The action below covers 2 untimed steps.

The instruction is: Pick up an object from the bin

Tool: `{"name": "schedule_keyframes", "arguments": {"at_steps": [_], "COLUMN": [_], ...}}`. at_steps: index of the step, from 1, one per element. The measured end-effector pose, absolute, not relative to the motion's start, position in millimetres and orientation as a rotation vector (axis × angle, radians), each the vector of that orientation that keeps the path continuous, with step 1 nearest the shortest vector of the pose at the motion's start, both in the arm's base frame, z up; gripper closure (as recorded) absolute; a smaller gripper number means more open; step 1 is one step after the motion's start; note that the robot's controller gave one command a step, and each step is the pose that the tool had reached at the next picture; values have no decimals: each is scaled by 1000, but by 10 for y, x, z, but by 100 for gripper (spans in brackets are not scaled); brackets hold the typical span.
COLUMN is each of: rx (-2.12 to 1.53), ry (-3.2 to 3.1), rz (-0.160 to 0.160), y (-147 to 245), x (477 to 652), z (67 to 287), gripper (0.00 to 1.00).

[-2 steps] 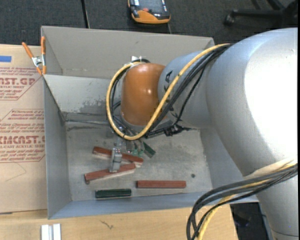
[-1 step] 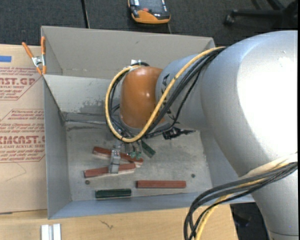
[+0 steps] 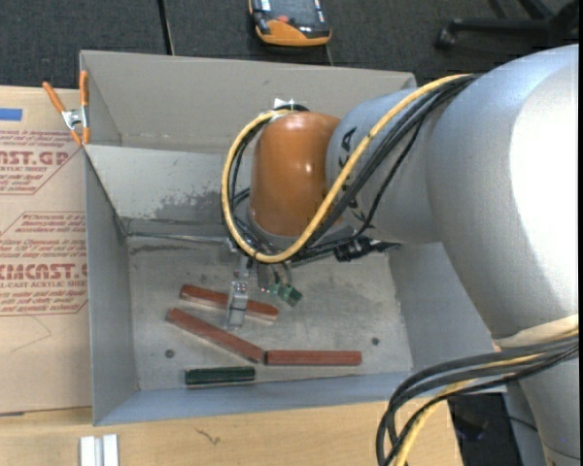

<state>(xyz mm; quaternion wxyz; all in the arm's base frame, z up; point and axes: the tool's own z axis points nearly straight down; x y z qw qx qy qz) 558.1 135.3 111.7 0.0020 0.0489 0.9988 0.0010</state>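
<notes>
Reddish-brown stick (image 3: 202,296), uppermost of the flat sticks on the floor of the bin (image 3: 107,260), left of centre: my hand (image 3: 238,304) is down at its middle, on or just above it. Cannot tell whether the hand is open or closed. Stick lies flat, not lifted. Longer brown stick (image 3: 209,333) just below it, red-brown stick (image 3: 316,358) to the lower right, dark green stick (image 3: 219,377) near the front wall. My judgement: approach done; grip unconfirmed, lift and carry-out left.

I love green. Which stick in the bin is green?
The dark green flat stick by the grey metal bin's near wall; the three other sticks are reddish-brown.
</notes>
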Motion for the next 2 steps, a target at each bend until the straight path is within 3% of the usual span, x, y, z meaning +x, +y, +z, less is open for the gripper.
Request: {"name": "schedule_keyframes", "arguments": {"at_steps": [1, 2], "rx": [128, 356], "ry": [3137, 3116], "rz": [1, 6], "y": [1468, 1443], "x": [5619, 5598], "z": [739, 713], "gripper": [0, 100]}}
